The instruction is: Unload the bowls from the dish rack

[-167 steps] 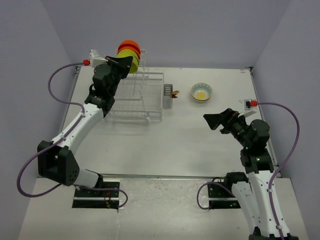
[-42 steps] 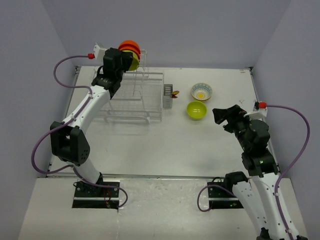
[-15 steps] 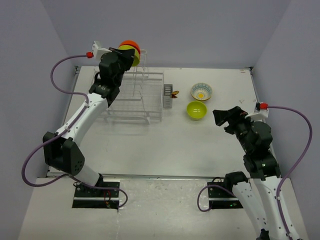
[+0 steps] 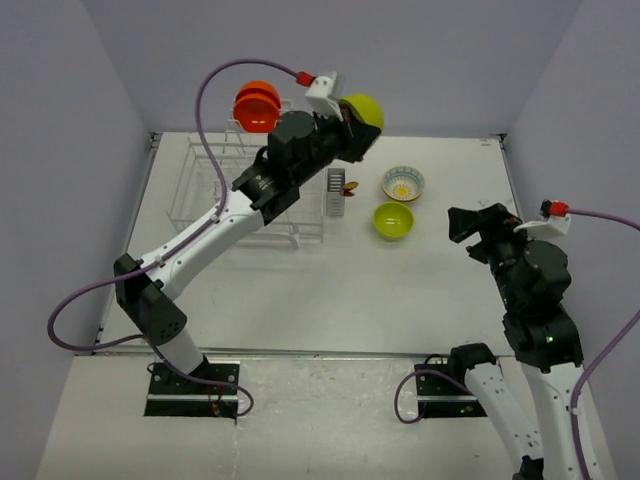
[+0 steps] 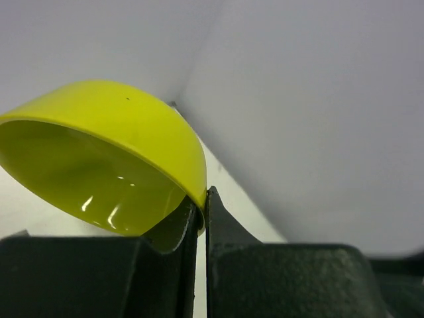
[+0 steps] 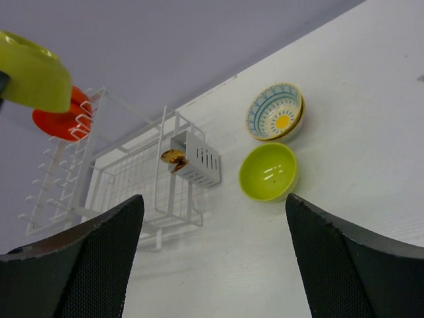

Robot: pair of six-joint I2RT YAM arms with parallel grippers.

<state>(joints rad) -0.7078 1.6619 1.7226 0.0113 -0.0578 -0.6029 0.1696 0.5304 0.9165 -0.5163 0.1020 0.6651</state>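
My left gripper (image 4: 352,128) is shut on the rim of a lime-green bowl (image 4: 363,108) and holds it in the air above the grey cutlery basket (image 4: 335,192); the left wrist view shows that bowl (image 5: 106,156) pinched between the fingers. Orange bowls (image 4: 256,106) still stand on the upright tier of the white dish rack (image 4: 250,195). On the table lie a flower-patterned bowl (image 4: 402,183) and a second lime-green bowl (image 4: 393,220). My right gripper (image 4: 470,222) is open and empty, to the right of those bowls, which show in its view (image 6: 268,171).
A gold-brown object (image 6: 171,158) sticks out of the cutlery basket. Pale walls close in the table on three sides. The left arm's purple cable (image 4: 215,90) arcs high over the rack.
My left gripper has lifted a lime-green bowl off the rack's upright tier and swung it right, over the cutlery basket. Earlier, a green bowl appeared on the table beside the patterned one.
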